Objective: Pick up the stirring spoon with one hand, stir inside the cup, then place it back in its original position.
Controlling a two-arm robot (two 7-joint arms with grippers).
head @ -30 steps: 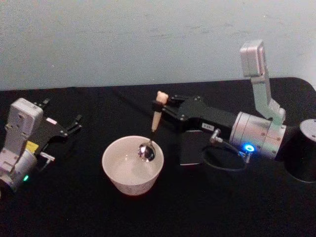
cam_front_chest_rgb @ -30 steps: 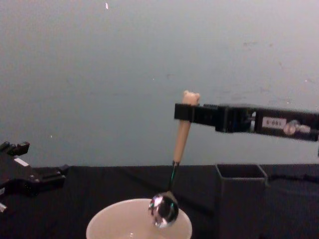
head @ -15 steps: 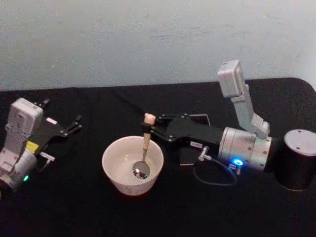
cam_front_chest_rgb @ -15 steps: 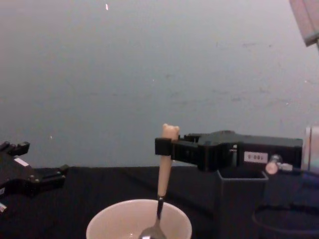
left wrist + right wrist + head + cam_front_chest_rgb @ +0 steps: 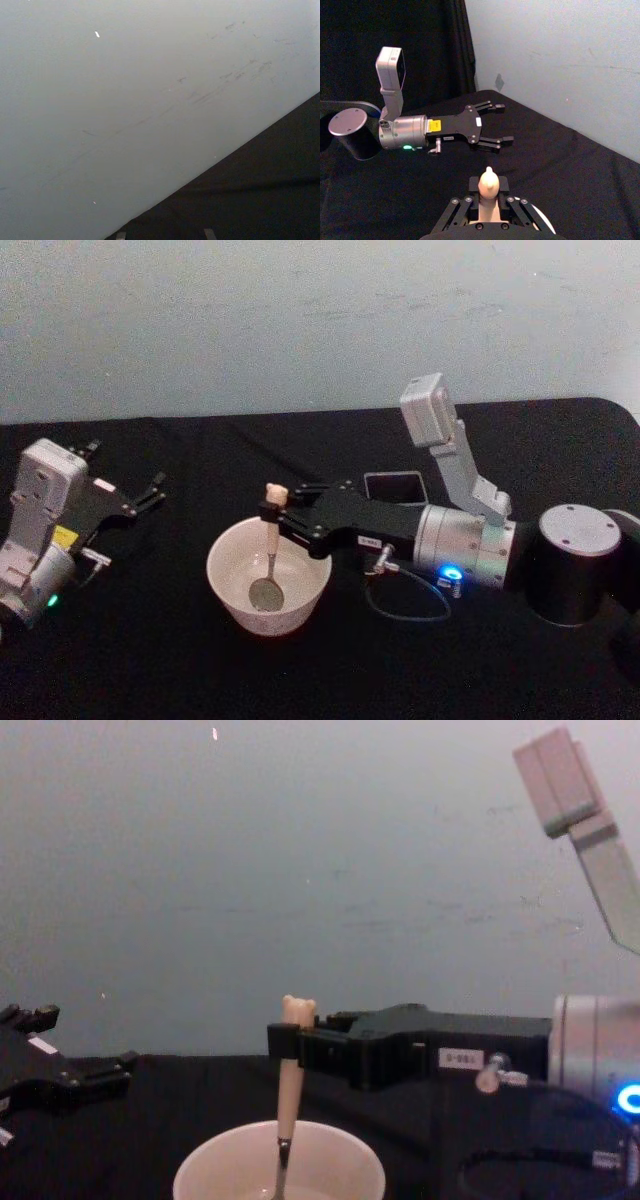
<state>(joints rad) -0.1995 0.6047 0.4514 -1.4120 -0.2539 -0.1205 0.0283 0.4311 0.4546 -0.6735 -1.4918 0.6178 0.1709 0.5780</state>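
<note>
Grip check: the right gripper (image 5: 272, 512) is pinching the stirring spoon (image 5: 269, 548) by its cream handle, just under the tiny bear head, fingers pressed in from both sides. From the chest view the right gripper (image 5: 285, 1042) reaches in level from the right, and the stirring spoon (image 5: 289, 1085) hangs close to upright, its thin dark neck dipping below the rim of the cup (image 5: 330, 1165). Up in the head view, the shiny round bowl sits low inside the cup (image 5: 228, 545), toward the near side; whether it touches the bottom, I can't tell. The right wrist view looks straight down on the bear head of the stirring spoon (image 5: 488, 183), wedged between the black fingers (image 5: 470, 192).

Moving back along the arm: a blue ring (image 5: 450, 573) glows on the pale grey wrist, and a thin cable (image 5: 405, 602) loops down onto the black surface (image 5: 150, 660). Just behind that arm stands the dark square holder (image 5: 393, 475), open top up, apart from the cup and off to its right.

Over on the far left, the left gripper (image 5: 126, 465) is held up above the surface with its fingers spread wide, gripping nothing, well apart from the cup. The right wrist view catches the left gripper (image 5: 501, 124) too, open and pointing toward the pale wall (image 5: 300, 320)
</note>
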